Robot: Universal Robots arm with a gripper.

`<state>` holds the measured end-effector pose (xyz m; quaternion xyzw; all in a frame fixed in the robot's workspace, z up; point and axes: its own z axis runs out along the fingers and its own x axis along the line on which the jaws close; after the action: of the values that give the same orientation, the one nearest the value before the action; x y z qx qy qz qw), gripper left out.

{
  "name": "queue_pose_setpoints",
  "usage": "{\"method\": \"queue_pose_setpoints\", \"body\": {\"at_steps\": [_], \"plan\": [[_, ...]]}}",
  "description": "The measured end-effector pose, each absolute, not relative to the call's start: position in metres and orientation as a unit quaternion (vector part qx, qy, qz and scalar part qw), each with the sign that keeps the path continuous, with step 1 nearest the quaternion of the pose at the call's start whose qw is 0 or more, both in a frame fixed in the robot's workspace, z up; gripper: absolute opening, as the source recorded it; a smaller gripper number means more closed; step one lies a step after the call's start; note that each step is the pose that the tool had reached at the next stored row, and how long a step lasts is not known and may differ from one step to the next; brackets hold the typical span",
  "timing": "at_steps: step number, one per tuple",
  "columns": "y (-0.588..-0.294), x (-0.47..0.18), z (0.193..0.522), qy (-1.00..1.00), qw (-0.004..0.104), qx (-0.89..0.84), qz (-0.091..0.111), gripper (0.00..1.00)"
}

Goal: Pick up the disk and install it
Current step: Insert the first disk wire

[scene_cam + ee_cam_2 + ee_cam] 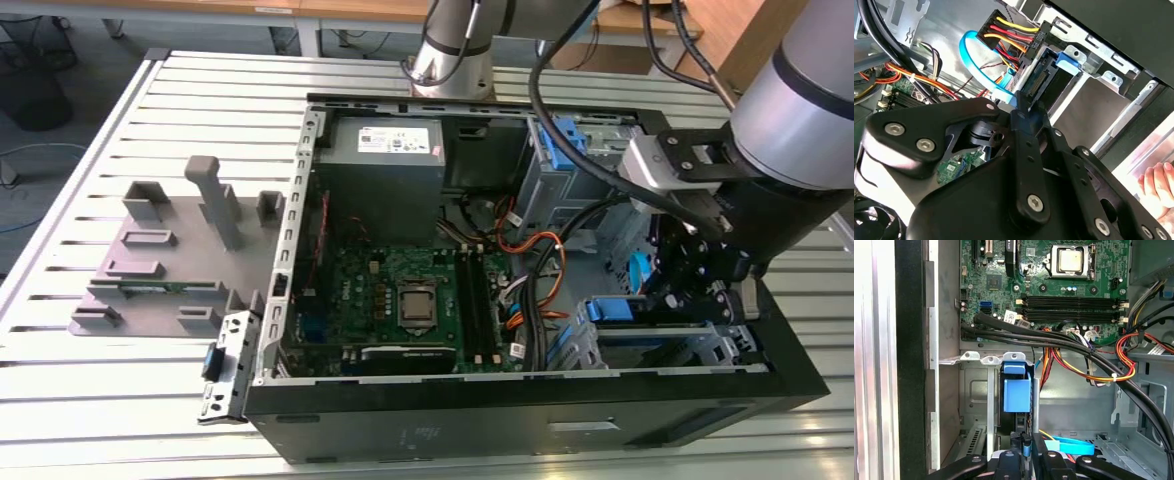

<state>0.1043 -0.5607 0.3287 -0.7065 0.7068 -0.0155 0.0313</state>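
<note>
The disk (1016,395) stands on edge in the metal drive bay (974,390) at a corner of the open computer case (534,420), its blue carrier frame showing. My gripper (1026,444) sits at the disk's near edge, partly open and opening. In the second wrist view the disk (1041,82) shows its connector strip and a blue carrier tab, with the gripper (1023,107) pressed against it. In the exterior view the gripper (678,300) reaches down into the case at the right, beside the blue carrier of the disk (617,310).
A bundle of black, orange and yellow cables (1089,357) crosses just beside the bay, over the motherboard (400,300). A loose blue flat cable (971,55) loops nearby. The grey power-supply box (384,150) and a grey stand (174,250) lie farther off. A person's hand (1156,185) shows outside the case.
</note>
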Motion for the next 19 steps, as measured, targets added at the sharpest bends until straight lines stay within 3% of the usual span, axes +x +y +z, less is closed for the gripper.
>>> {"method": "queue_pose_setpoints", "body": {"at_steps": [15, 19], "plan": [[-0.561, 0.104, 0.351, 0.707, 0.031, -0.706, -0.015, 0.24], [-0.561, 0.105, 0.35, 0.707, 0.015, -0.707, 0.003, 0.24]]}}
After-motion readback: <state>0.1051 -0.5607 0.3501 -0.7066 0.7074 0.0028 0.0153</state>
